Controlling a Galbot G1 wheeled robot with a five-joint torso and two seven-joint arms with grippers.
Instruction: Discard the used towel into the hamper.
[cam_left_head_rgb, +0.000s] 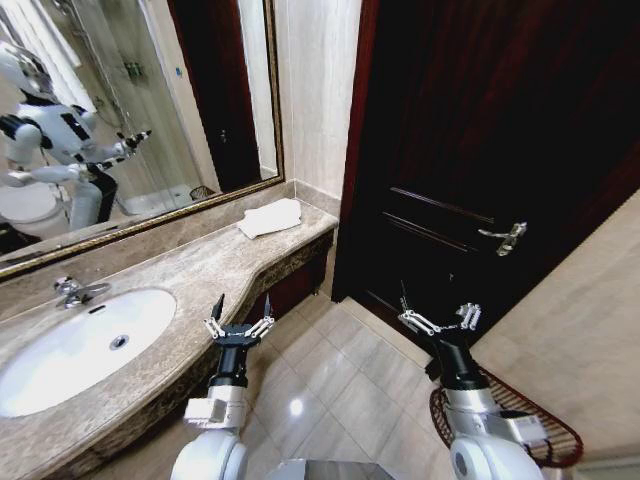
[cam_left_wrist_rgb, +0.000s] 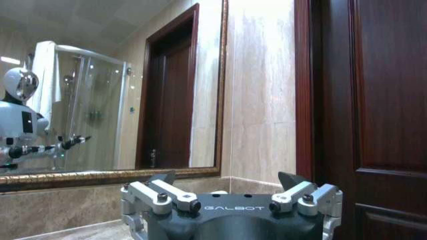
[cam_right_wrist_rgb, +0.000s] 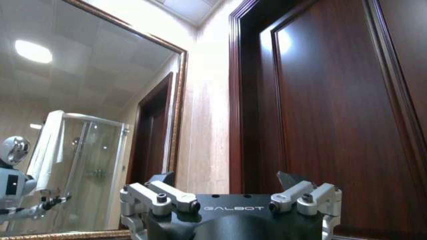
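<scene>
Two grippers hang spread and empty in my head view, the left gripper (cam_left_head_rgb: 239, 325) just off the vanity counter (cam_left_head_rgb: 200, 270) edge and the right gripper (cam_left_head_rgb: 440, 320) out over the floor, while the folded white towel (cam_left_head_rgb: 271, 217) lies at the counter's far end and the hamper (cam_left_head_rgb: 545, 440) sits on the floor well away from the counter, behind my right arm. From the left wrist view, the left gripper (cam_left_wrist_rgb: 227, 192) faces the mirror (cam_left_wrist_rgb: 113, 100) above the counter, so I judge I should carry it along the counter to the towel and come down over the fold. From the right wrist view, the right gripper (cam_right_wrist_rgb: 227, 192) points up at the door (cam_right_wrist_rgb: 333, 115) beyond the counter's end, idle; I'd leave it there.
</scene>
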